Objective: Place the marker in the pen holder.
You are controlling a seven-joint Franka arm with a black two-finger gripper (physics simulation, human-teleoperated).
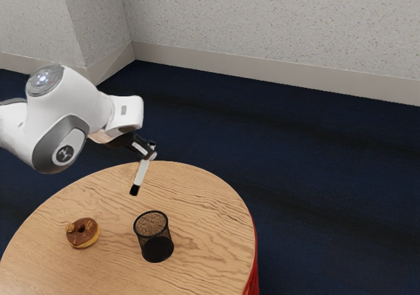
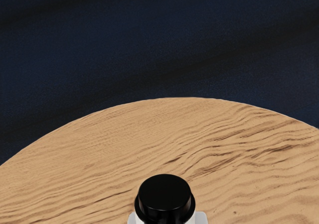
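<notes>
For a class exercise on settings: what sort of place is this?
Probably a plain indoor room, shown by its speckled walls, pale skirting board and a round wooden table.

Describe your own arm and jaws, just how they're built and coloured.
My arm is glossy white with bulky, rounded segments. One joint has a grey band around a dark round badge with a pale emblem; another ends in a silvery disc. The jaws sit on a black body with a small white bar.

From beside the arm (image 1: pixel 65 121) we look down; our nearer wrist view slants down, sharing surface (image 1: pixel 203 210) and floor (image 1: pixel 321 151).
</notes>
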